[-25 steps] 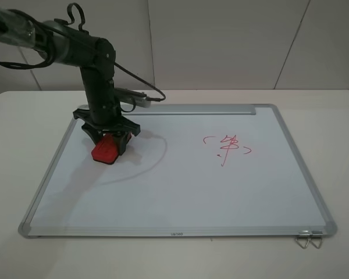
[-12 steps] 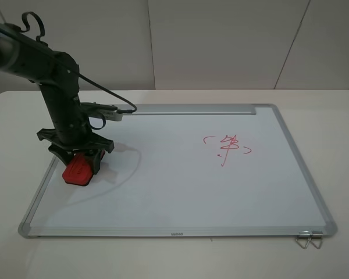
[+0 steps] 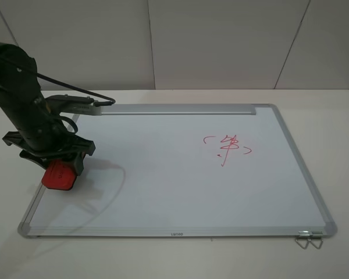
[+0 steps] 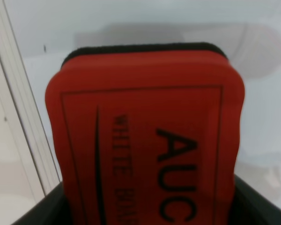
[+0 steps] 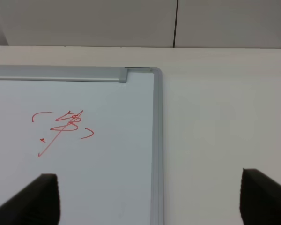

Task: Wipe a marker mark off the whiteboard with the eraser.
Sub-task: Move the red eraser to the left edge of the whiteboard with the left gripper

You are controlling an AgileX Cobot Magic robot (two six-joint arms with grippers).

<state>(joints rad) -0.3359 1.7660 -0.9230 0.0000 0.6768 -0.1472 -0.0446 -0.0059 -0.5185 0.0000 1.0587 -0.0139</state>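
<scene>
Red block eraser [image 3: 58, 175]: clamped in the left gripper [image 3: 59, 165]; positioned at the whiteboard's [image 3: 180, 186] left edge, toward its near-left corner. Lettered face up, dark felt underneath. The felt is clear of the whiteboard.
Left gripper: jaws closed on the eraser's sides.
Right gripper [image 5: 152, 201]: fingers spread wide, nothing between them; hangs above the whiteboard's right edge.
Marker mark: no small stacked-stroke scribble shows anywhere on the whiteboard; judged either wiped off or hidden beneath the left arm [image 3: 23, 110].
Other writing: red bracketed scribble [image 3: 227, 148] with long tail, right of the whiteboard's centre; not the target, intact.
Step in hand: judged carrying the lifted eraser over the whiteboard's left edge after a wiping pass.
Next move: probably carry the eraser further toward the near-left corner; avoid the bracketed scribble.
</scene>
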